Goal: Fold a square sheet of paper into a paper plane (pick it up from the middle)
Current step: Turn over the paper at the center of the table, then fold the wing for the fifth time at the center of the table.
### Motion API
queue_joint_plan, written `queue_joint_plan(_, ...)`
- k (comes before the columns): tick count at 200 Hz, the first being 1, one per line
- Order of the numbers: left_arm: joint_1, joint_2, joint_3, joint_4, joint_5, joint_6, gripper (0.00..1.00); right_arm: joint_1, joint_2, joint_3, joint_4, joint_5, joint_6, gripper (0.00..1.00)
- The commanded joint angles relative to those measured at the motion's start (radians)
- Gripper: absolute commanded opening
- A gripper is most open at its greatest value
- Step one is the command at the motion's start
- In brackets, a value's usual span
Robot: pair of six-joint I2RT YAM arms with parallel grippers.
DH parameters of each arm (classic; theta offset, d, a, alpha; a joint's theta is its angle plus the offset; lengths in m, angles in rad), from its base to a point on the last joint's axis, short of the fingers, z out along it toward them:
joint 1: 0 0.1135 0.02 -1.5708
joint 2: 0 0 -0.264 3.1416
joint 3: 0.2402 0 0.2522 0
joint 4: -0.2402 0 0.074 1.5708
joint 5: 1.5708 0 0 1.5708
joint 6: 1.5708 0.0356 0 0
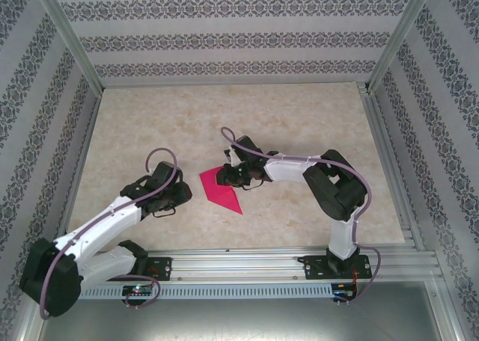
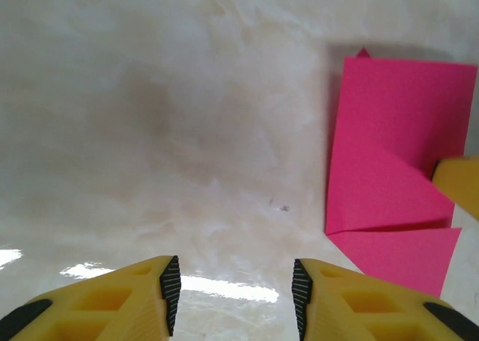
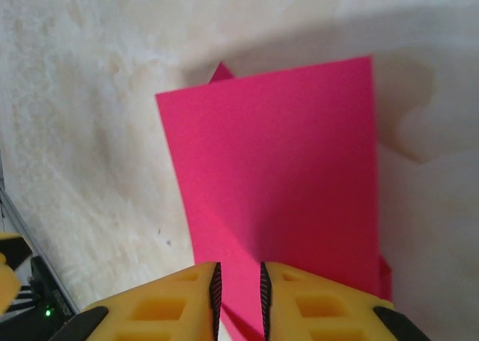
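The square sheet of paper [image 1: 223, 189] is bright magenta and partly folded, lying mid-table with one flap raised. In the left wrist view the paper [image 2: 389, 154] shows a diagonal crease and a lower triangular layer. My right gripper [image 1: 228, 173] is at the sheet's far right edge. Its jaws are drawn close together over the paper, which shows through the space between the pads [image 3: 215, 296]. My left gripper [image 1: 178, 194] hovers left of the sheet, apart from it. It stands open [image 2: 234, 292] over bare table with nothing between its fingers.
The tabletop [image 1: 150, 124] is pale marble, walled by patterned panels on three sides. An aluminium rail [image 1: 247, 262] runs along the near edge by the arm bases. The right finger's yellow tip [image 2: 458, 182] shows at the sheet's edge.
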Motion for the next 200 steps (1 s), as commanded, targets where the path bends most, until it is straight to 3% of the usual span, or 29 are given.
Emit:
queue_joint_plan(1,0.016,0.061,0.048,0.080,0.103,0.045,0.47,-0.024,0.042,-0.014,0.074,-0.009,0.037,0.22)
queue_joint_plan(76,0.021,0.270,0.160,0.134,0.211,0.041,0.47,-0.015,0.021,-0.265,0.370,0.193,0.402,0.23)
queue_joint_plan(104,0.046,0.353,0.198,0.163,0.268,0.027,0.48,-0.017,-0.014,-0.288,0.363,0.239,0.392,0.23)
queue_joint_plan(148,0.069,0.466,0.206,0.269,0.362,-0.014,0.48,-0.035,0.024,-0.279,0.353,0.182,0.381,0.23)
queue_joint_plan(200,0.075,0.529,0.211,0.315,0.388,-0.014,0.45,-0.046,0.051,-0.290,0.343,0.154,0.375,0.23)
